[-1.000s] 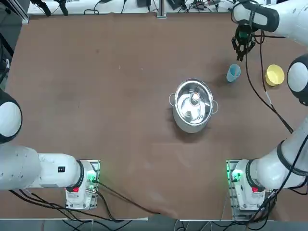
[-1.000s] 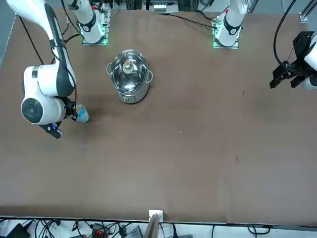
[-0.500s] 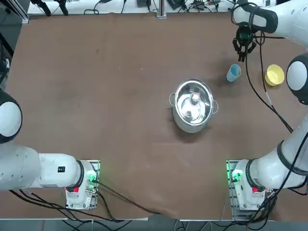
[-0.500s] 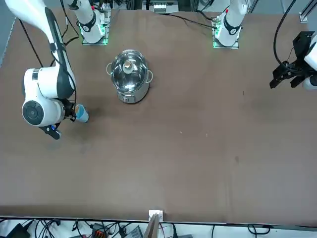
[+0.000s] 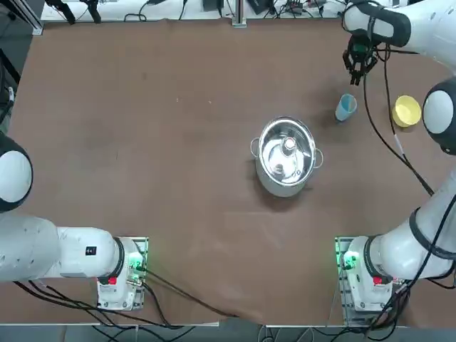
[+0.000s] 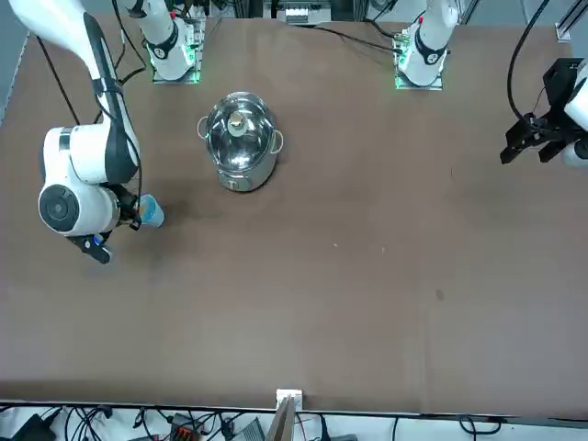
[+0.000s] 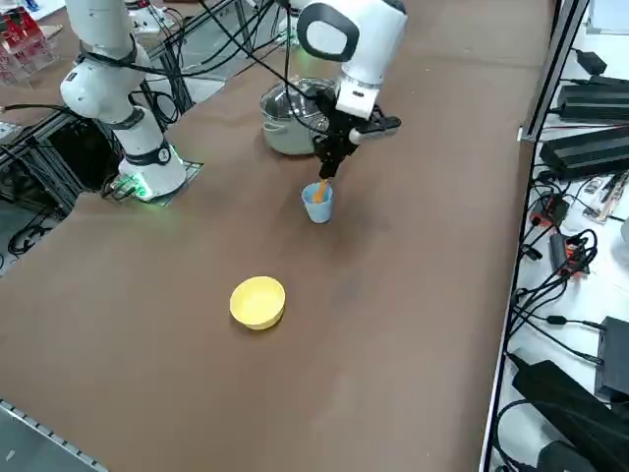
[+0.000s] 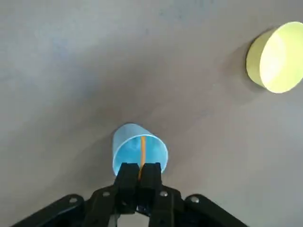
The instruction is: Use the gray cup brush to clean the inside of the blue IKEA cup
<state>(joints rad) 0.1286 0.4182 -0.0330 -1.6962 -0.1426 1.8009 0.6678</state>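
The blue IKEA cup (image 5: 345,107) (image 7: 317,204) stands upright on the brown table at the far right, between the pot and the yellow cup. My right gripper (image 7: 327,169) (image 8: 138,172) hangs just above the cup, shut on the thin orange handle of the gray cup brush (image 8: 142,150) (image 7: 320,189). The handle runs down from the fingers into the blue IKEA cup (image 8: 139,149). The brush head is hidden inside the cup. In the front view the blue IKEA cup (image 6: 152,212) shows beside the arm's white wrist.
A yellow cup (image 5: 407,111) (image 7: 257,301) (image 8: 277,59) stands to the right of the blue one. A steel pot (image 5: 286,155) (image 6: 240,141) (image 7: 290,118) with two handles sits mid-table. Cables run along the far table edge.
My right gripper has shifted a little toward the far edge of the table, still shut on the handle. The blue cup, yellow cup and pot have stayed in place.
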